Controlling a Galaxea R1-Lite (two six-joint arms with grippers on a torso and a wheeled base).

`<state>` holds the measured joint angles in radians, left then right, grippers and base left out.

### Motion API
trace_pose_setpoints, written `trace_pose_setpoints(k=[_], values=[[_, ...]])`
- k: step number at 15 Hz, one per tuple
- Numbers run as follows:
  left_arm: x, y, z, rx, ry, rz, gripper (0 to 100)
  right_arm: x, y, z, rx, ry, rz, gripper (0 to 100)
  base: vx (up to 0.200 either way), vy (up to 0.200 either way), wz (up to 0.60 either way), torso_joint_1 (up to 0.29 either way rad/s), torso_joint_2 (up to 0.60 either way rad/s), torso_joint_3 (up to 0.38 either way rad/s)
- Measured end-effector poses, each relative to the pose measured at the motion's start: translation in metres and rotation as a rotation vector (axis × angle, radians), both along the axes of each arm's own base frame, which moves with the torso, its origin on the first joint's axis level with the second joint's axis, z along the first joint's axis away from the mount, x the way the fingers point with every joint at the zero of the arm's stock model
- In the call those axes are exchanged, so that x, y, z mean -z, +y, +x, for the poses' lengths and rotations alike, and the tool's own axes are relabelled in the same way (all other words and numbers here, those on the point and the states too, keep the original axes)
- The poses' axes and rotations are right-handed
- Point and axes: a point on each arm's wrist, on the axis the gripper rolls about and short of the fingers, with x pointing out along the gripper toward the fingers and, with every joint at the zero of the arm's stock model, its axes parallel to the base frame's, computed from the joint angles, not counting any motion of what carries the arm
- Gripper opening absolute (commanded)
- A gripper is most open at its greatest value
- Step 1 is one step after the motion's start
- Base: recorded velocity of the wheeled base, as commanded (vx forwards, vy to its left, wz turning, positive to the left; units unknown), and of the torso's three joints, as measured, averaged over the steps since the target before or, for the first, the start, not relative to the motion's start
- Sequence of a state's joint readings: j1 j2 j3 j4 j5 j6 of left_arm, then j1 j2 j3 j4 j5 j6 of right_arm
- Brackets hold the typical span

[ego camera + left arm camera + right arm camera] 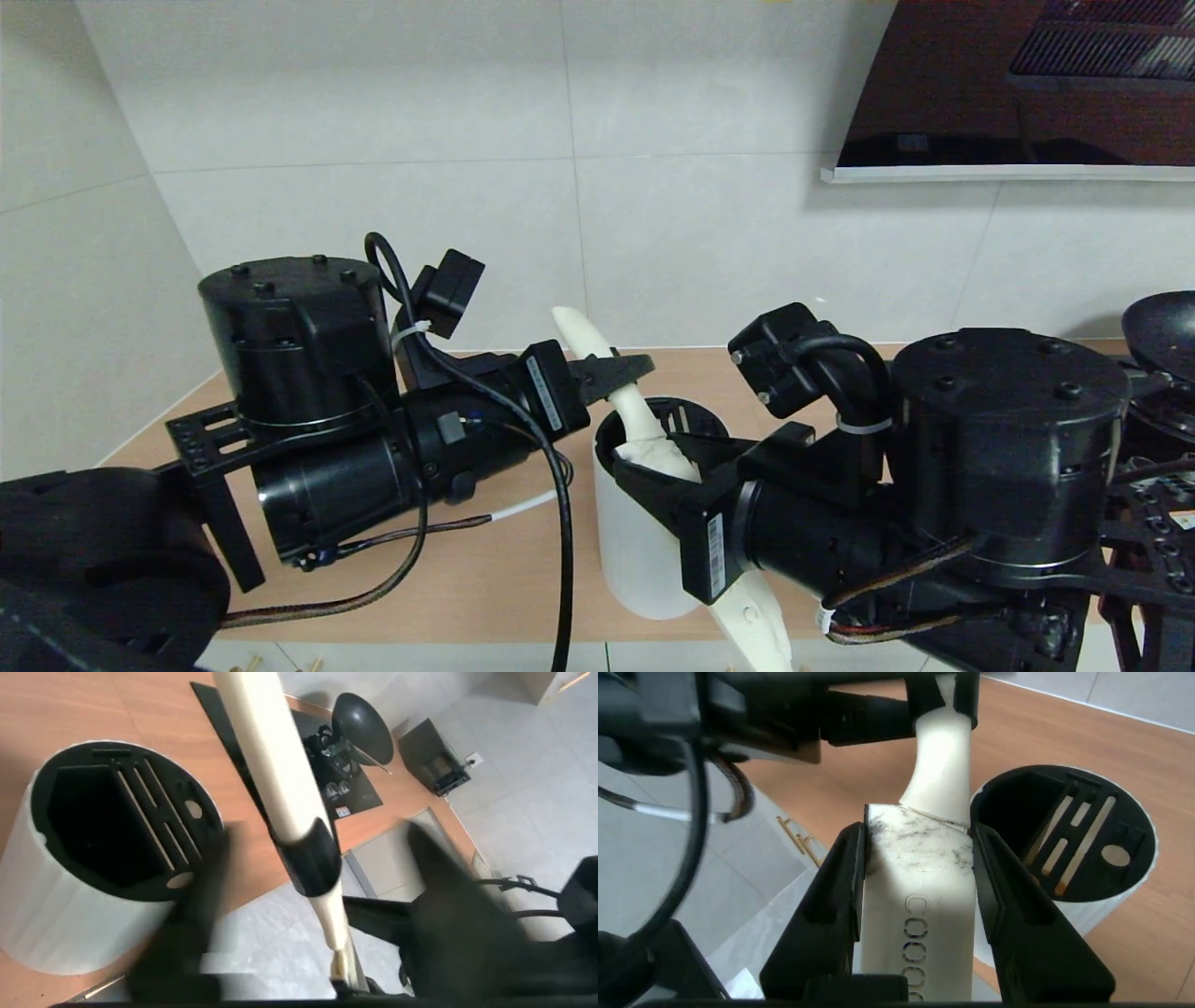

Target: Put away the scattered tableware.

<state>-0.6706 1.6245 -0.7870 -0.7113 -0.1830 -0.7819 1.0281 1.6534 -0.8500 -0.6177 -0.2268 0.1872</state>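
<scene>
Head view: my left hand is closing on the cream spatula by its handle. My right hand grips its slotted blade. The spatula hangs tilted over the white utensil holder, near the bench front edge.
Left wrist view: bare bench lies beyond the holder's rim.
Right wrist view: the blade sits just beside the holder's open mouth.

The broad, perforated end of a cream spatula is clamped between the two black fingers of the right gripper, and dark smudges are seen on its face. Its narrow handle is farther along, between the open fingers of the left gripper. Just beside the spatula, a white holder with a black insert is stood on the wooden counter, and its slots are empty.
</scene>
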Motion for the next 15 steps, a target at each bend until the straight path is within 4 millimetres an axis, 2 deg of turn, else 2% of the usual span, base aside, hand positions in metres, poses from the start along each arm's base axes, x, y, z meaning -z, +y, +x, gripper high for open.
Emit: trace_pose_setpoints(k=[9, 10, 15], values=[[-0.0024, 0.0001, 0.0000, -0.001, -0.016, -0.012, 0, -0.0032, -0.0019, -0.0014, 0.000, -0.006, 0.009, 0, 0.000, 0.000, 0.00, 0.000, 0.00, 0.000], [-0.0028, 0.0000, 0.0000, -0.002, -0.019, -0.015, 0, -0.0034, -0.0020, -0.0015, 0.000, -0.006, 0.010, 100, 0.000, 0.000, 0.00, 0.000, 0.00, 0.000], [-0.0051, 0.0009, -0.0004, -0.010, -0.028, -0.020, 0, -0.0043, -0.0027, -0.0016, 0.001, -0.007, 0.012, 100, 0.000, 0.000, 0.00, 0.000, 0.00, 0.000]])
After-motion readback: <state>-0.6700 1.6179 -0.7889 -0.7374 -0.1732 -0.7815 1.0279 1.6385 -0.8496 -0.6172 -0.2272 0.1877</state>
